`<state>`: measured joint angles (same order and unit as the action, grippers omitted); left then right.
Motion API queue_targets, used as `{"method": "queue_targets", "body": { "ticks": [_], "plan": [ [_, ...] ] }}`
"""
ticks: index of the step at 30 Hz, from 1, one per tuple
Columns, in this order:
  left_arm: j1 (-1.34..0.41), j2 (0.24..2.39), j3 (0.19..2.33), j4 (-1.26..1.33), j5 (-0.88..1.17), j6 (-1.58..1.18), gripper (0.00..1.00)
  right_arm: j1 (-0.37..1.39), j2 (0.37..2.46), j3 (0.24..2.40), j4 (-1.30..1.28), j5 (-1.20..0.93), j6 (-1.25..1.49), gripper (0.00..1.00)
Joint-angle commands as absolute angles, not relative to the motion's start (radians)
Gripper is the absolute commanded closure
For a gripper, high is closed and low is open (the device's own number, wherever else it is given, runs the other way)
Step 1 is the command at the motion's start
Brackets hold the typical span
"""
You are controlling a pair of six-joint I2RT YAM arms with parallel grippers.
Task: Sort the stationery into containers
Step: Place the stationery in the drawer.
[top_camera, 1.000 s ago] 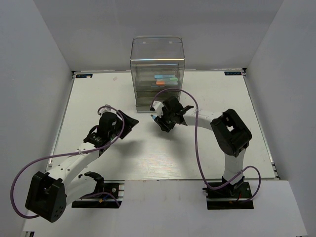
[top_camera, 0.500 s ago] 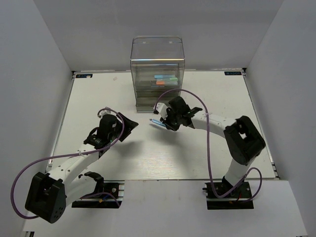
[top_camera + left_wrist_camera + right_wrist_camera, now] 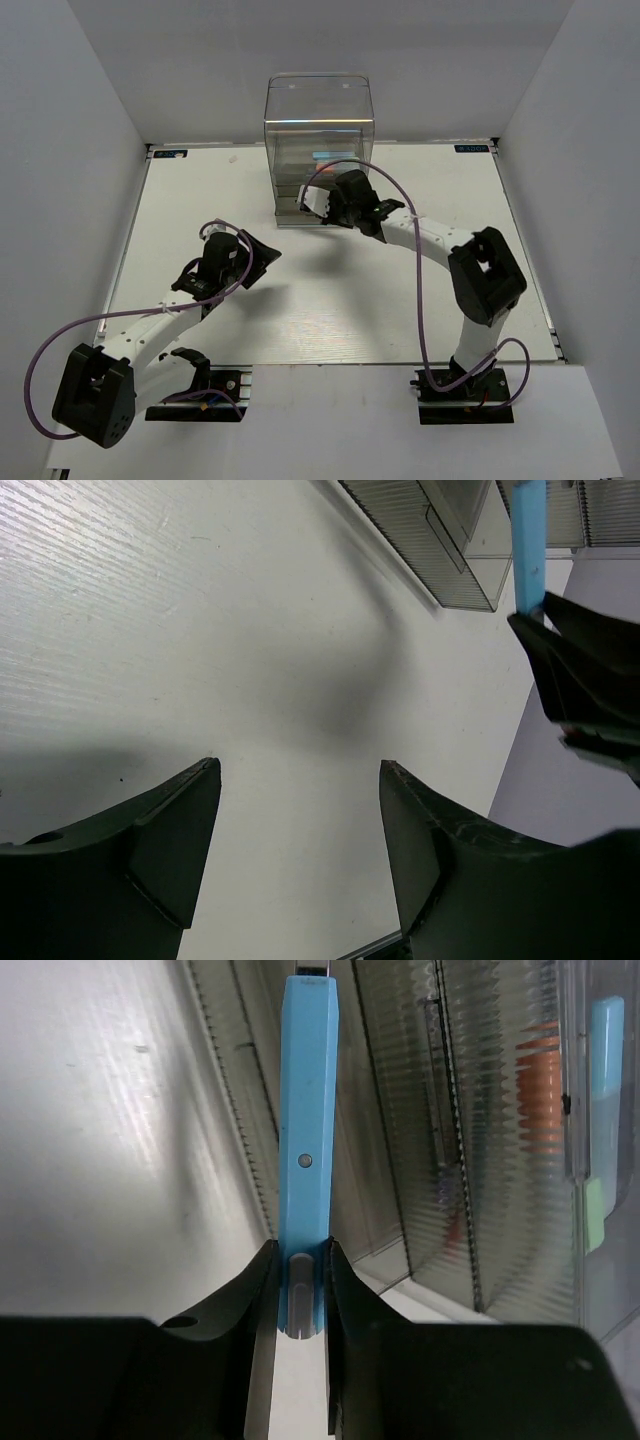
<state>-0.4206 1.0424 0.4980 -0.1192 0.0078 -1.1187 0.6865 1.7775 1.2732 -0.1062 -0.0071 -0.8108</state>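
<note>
Top external: high at the near edge, looking down on the whole white surface [image 3: 180, 200]. Left wrist: held above the surface, looking down at it. Right wrist: tight against the tall clear plastic drawer organiser [image 3: 470, 1160]. Wrist views share the organiser and the slim light-blue marker [image 3: 307, 1110].

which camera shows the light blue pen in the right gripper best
The right wrist view: the light blue pen runs up the frame, clamped in the right gripper and aimed at the clear organiser. The left wrist view catches only a short stretch at top right; top external barely shows it.
</note>
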Motion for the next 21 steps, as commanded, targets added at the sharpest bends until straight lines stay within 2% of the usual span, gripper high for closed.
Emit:
{"method": "queue_targets", "body": {
  "ticks": [1, 7, 8, 12, 14, 16, 18, 20, 21],
  "plan": [
    [-0.414, 1.026, 0.488, -0.101, 0.018, -1.118, 0.26, 0.675, 1.834, 1.354, -0.045, 0.077, -0.926, 1.0],
    [-0.414, 1.026, 0.488, -0.101, 0.018, -1.127, 0.26, 0.66, 1.928, 1.445, -0.052, 0.103, -1.037, 1.0],
    [-0.414, 1.026, 0.488, -0.101, 0.018, -1.127, 0.26, 0.664, 1.943, 1.45, -0.055, 0.107, -1.045, 0.97],
    [-0.414, 1.026, 0.488, -0.101, 0.018, -1.127, 0.26, 0.664, 1.965, 1.477, -0.101, 0.098, -1.046, 0.66],
    [-0.414, 1.035, 0.488, -0.101, 0.018, -1.127, 0.26, 0.66, 1.959, 1.477, -0.113, 0.071, -1.034, 0.64],
    [-0.414, 1.035, 0.488, -0.101, 0.018, -1.127, 0.26, 0.658, 1.937, 1.473, -0.121, 0.058, -1.011, 0.64],
    [-0.414, 1.046, 0.488, -0.101, 0.018, -1.127, 0.26, 0.655, 1.924, 1.47, -0.13, 0.017, -0.994, 0.71],
    [-0.414, 1.046, 0.488, -0.092, 0.018, -1.127, 0.26, 0.653, 1.911, 1.479, -0.161, -0.029, -0.976, 0.84],
    [-0.414, 1.046, 0.488, -0.092, 0.018, -1.127, 0.26, 0.65, 1.91, 1.483, -0.17, -0.061, -0.968, 1.0]
  ]
}}
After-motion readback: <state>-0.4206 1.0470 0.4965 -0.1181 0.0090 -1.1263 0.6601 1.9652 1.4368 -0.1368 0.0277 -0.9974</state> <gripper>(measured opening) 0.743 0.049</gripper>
